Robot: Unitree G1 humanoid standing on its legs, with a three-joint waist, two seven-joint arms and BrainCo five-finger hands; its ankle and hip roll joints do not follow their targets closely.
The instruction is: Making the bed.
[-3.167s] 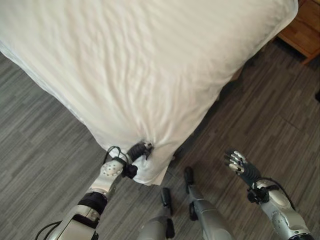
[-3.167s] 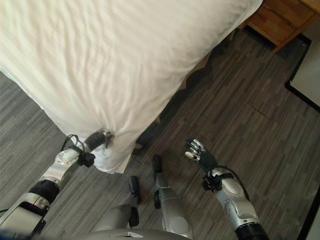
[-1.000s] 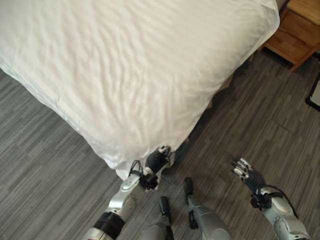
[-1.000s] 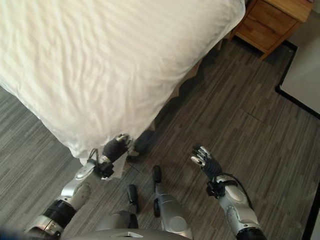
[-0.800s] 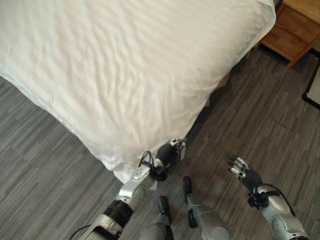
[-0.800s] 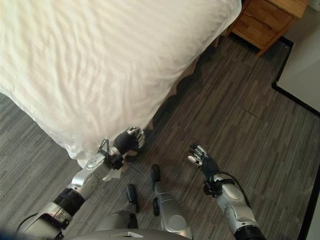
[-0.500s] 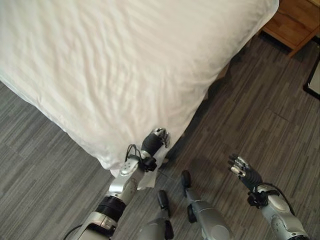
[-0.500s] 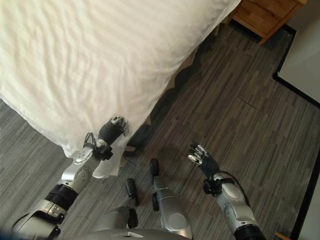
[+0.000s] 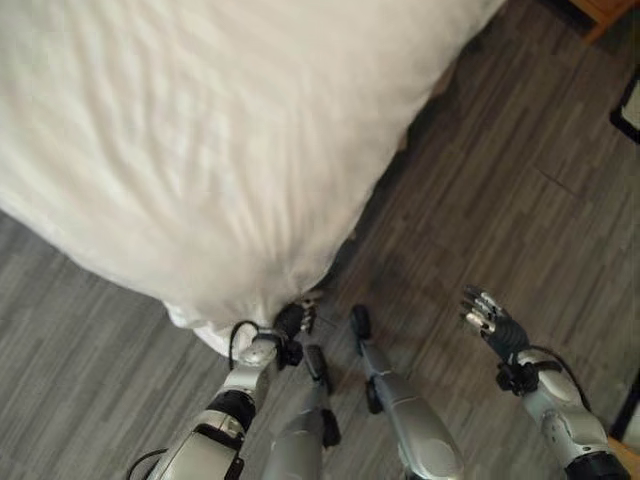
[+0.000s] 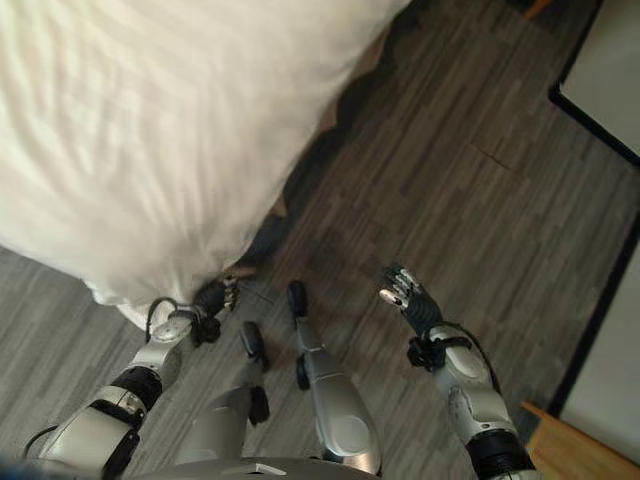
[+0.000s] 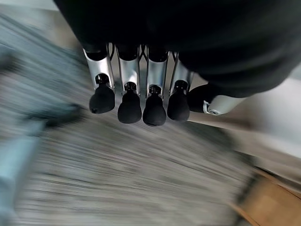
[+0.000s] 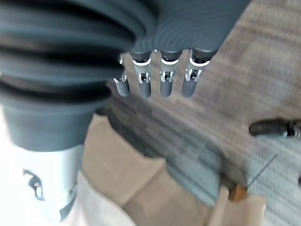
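Observation:
The bed's white duvet (image 9: 200, 150) spreads over the upper left of the eye views, and its near corner (image 9: 200, 325) hangs down toward the floor. My left hand (image 9: 291, 321) sits just below and right of that corner, well above the floor. In the left wrist view its fingers (image 11: 129, 101) are bent closed with nothing between them and the thumb. My right hand (image 9: 492, 325) is held out over the floor at the right, apart from the bed, with its fingers (image 12: 164, 80) straight and spread.
Dark wood-look flooring (image 9: 480, 200) runs along the bed's right side. A wooden nightstand corner (image 9: 605, 8) shows at the top right. A white wall with a black skirting stands at the right. The bed's beige base (image 12: 141, 188) shows under the duvet.
The camera has tipped, so the whole picture has shifted. My left hand has dropped from the duvet corner's side to below it. The right hand has stayed held out.

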